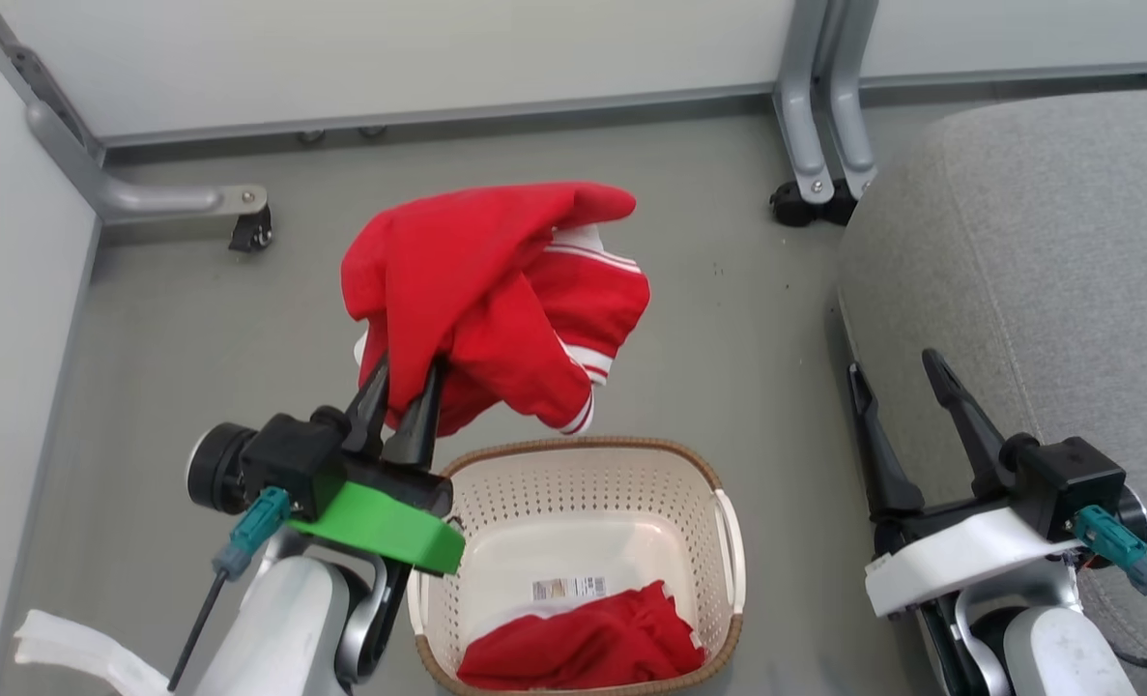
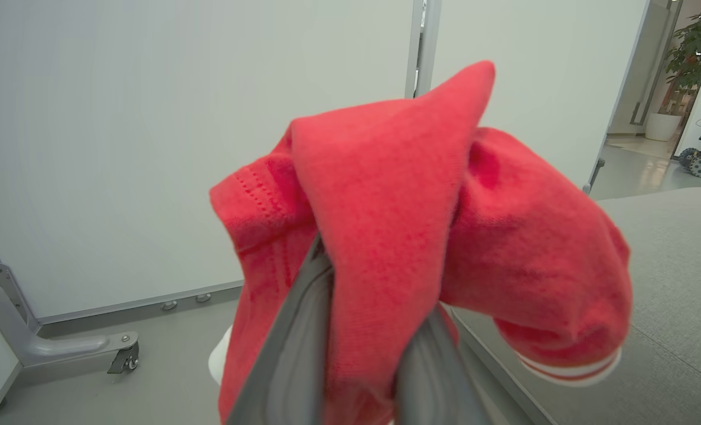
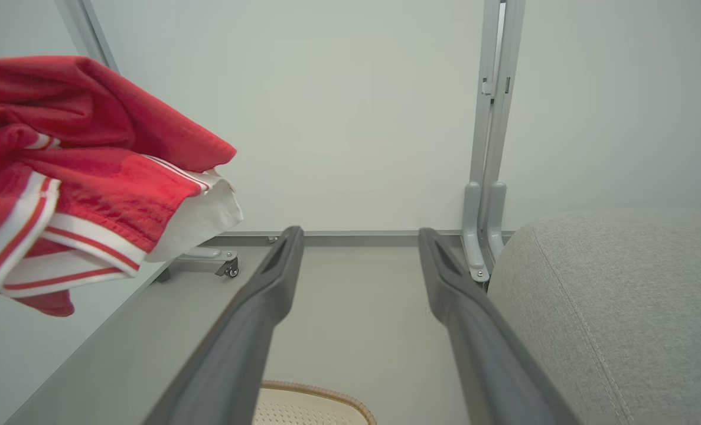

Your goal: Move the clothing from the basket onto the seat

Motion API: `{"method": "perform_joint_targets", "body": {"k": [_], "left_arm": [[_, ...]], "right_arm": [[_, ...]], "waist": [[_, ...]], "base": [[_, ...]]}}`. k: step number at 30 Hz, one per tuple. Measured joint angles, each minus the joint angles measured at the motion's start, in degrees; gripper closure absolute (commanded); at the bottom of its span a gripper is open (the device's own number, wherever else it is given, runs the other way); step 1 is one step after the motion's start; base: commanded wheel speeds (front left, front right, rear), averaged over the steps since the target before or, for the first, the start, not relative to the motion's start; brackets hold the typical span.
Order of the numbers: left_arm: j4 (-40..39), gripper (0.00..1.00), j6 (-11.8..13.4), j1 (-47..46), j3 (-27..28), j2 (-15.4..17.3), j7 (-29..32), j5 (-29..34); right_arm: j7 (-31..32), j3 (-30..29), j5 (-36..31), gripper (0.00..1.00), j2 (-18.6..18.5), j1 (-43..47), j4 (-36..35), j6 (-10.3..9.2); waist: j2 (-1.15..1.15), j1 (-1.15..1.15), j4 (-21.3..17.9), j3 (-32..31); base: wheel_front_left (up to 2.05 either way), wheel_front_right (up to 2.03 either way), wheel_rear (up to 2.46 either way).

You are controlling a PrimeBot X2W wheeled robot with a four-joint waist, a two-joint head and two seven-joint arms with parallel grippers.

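Note:
My left gripper is shut on a red garment with white stripe trim, held up in the air above and beyond the basket. That clothing drapes over both fingers in the left wrist view and hangs at the left of the right wrist view as red cloth. A second red garment lies crumpled in the near end of the cream basket, beside the label sticker. My right gripper stands open and empty beside the grey seat, which fills the right side.
White partition panels on grey castor feet close off the back and left. A grey post stands at the seat's far corner. Grey floor lies between basket and seat. The basket rim shows under the right fingers.

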Motion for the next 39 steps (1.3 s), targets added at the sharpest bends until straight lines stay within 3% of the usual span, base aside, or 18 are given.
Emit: {"method": "perform_joint_targets", "body": {"k": [15, 33, 39], "left_arm": [[-5.3, 1.0, 1.3, 6.2, -1.3, 0.3, 1.2, -0.6], [-8.1, 1.0, 1.8, 7.3, -2.5, 1.1, 2.1, -1.1], [-9.0, 1.0, 2.2, 7.2, -2.7, 1.2, 2.1, -1.1]], "right_arm": [[1.4, 0.5, 0.9, 0.0, 0.1, 4.6, -0.5, 0.0], [2.0, 0.8, 1.2, 0.0, 0.1, 5.4, -1.1, 0.0], [2.2, 7.0, 3.5, 0.0, 0.2, 3.7, -3.8, 0.0]], "waist": [[0.0, 0.0, -0.9, -6.5], [0.0, 0.0, -0.6, -6.6], [0.0, 0.0, -0.4, -6.6]], "base": [[0.0, 0.0, 0.0], [0.0, 0.0, 0.0], [0.0, 0.0, 0.0]]}}
